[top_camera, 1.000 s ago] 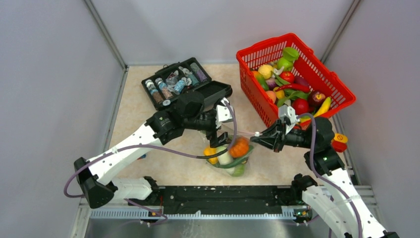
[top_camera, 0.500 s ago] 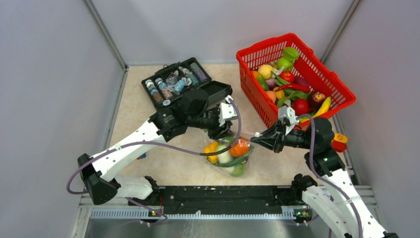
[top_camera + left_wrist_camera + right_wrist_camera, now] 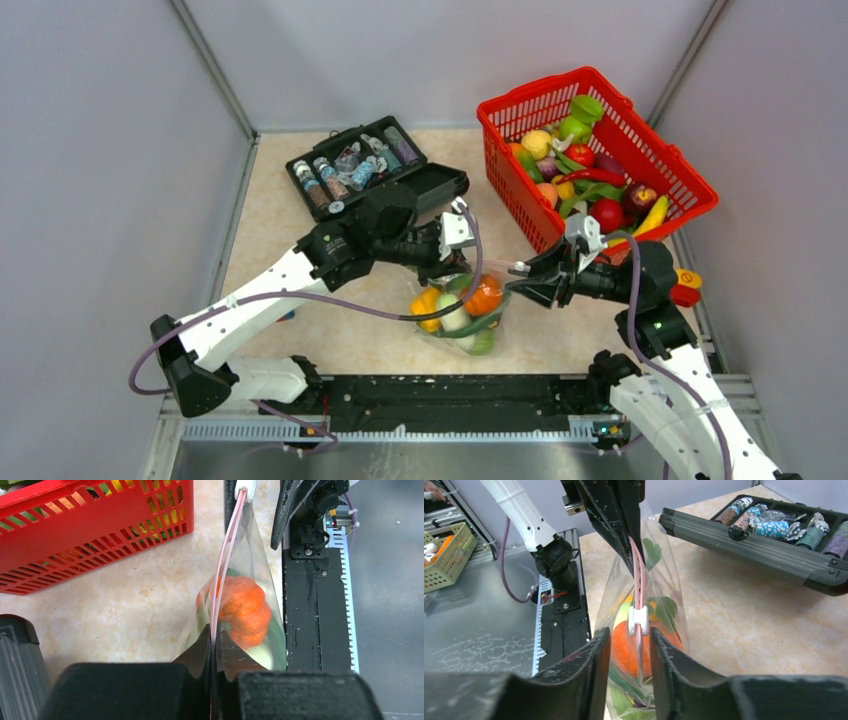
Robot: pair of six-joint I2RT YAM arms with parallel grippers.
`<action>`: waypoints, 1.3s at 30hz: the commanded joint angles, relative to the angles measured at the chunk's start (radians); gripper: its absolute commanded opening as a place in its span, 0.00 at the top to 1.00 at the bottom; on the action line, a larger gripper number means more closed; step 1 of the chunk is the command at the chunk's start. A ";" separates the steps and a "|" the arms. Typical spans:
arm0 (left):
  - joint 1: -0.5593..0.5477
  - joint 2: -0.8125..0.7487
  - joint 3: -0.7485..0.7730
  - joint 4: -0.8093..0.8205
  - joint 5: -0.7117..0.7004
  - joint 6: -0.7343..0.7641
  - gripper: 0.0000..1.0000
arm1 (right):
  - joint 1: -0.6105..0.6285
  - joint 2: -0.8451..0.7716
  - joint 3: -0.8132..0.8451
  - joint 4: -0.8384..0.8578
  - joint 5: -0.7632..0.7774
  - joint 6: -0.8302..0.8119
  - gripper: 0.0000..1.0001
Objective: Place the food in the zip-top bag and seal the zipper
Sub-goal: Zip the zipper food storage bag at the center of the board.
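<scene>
The zip-top bag (image 3: 464, 318) hangs upright between my two grippers, touching the table. Inside it is food: an orange pumpkin (image 3: 484, 296), a yellow pepper (image 3: 425, 305), a white radish (image 3: 453, 317) and green pieces. My left gripper (image 3: 214, 637) is shut on the near end of the pinkish zipper (image 3: 227, 550). At the strip's other end sits its white slider (image 3: 638, 621). My right gripper (image 3: 629, 635) is open, one finger on each side of the slider without touching it. The orange pumpkin (image 3: 243, 607) shows through the clear plastic.
The red mesh basket (image 3: 530, 95) full of toy fruits and vegetables stands at the back right. An open black case (image 3: 440, 186) with plastic-wrapped rolls of poker chips lies behind the left arm. A red and yellow toy (image 3: 686, 288) lies beside the right arm.
My left gripper closed from open onto the zipper strip. My right gripper, shut a second ago, has opened around the slider. The bag shifted slightly.
</scene>
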 commanded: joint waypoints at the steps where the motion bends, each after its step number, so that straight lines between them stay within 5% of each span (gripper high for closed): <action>1: -0.009 -0.055 -0.019 0.073 0.030 -0.023 1.00 | 0.011 -0.004 -0.001 0.053 0.016 0.012 0.62; 6: -0.013 -0.057 -0.025 0.078 0.034 -0.023 1.00 | 0.012 0.011 -0.013 0.113 -0.005 0.036 0.64; 12: -0.020 -0.055 -0.024 0.088 0.032 -0.025 1.00 | 0.017 0.038 0.003 0.097 -0.027 -0.006 0.86; 19: -0.021 -0.047 -0.019 0.093 0.027 -0.025 1.00 | 0.019 0.062 0.012 0.068 -0.025 -0.056 0.99; 27: -0.023 -0.043 -0.021 0.095 0.001 -0.029 1.00 | 0.019 0.020 -0.001 0.082 -0.013 -0.031 1.00; 32: -0.023 -0.044 -0.017 0.107 -0.001 -0.046 0.61 | 0.019 0.018 -0.020 0.105 -0.004 -0.005 1.00; 39: -0.024 -0.053 0.002 0.124 0.040 -0.069 0.40 | 0.020 0.015 -0.019 0.086 0.008 -0.007 1.00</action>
